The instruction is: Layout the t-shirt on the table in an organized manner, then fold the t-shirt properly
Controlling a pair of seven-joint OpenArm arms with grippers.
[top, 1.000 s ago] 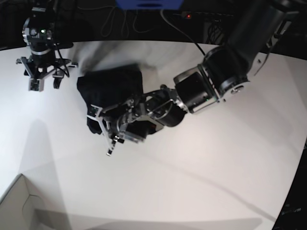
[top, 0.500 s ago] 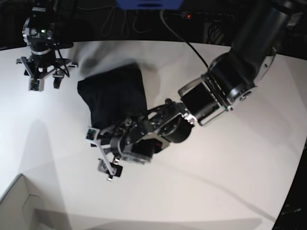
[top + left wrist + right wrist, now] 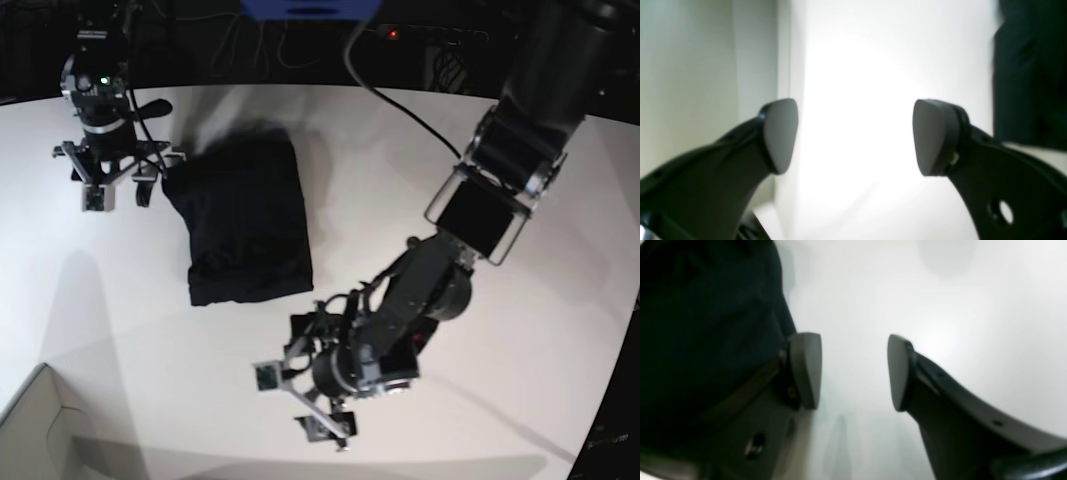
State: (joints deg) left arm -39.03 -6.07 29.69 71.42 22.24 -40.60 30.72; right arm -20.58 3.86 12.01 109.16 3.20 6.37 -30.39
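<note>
1. Since a second ago the left tool (image 3: 300, 400) has let go of the t-shirt (image 3: 245, 222) and drawn back toward the near side of the bench (image 3: 120, 330). It then sat on the shirt's near edge; it now hangs well apart from the cloth, over bare white surface.
2. The left tool's jaws, which were closed on the fabric, now stand wide apart and hold nothing. The left wrist view shows only bright bench between its pads (image 3: 781, 135), with a strip of black shirt at the far right.
3. The t-shirt has gone from a bunched heap to a neater, longer folded block, lying flat on the far left part of the bench.
4. The right tool (image 3: 118, 190) has shifted a little toward the shirt and now sits just beside the shirt's far left corner. Its jaws are partly open, as before, and empty; the right wrist view shows bare bench between the pads (image 3: 806, 370), with the shirt behind the left one.
5. The bench's curved far edge runs close behind the shirt and the right tool.
6. A pale box corner (image 3: 45, 430) occupies the near left.
7. Wide open bench lies to the shirt's right and nearer the camera, apart from the left arm.
</note>
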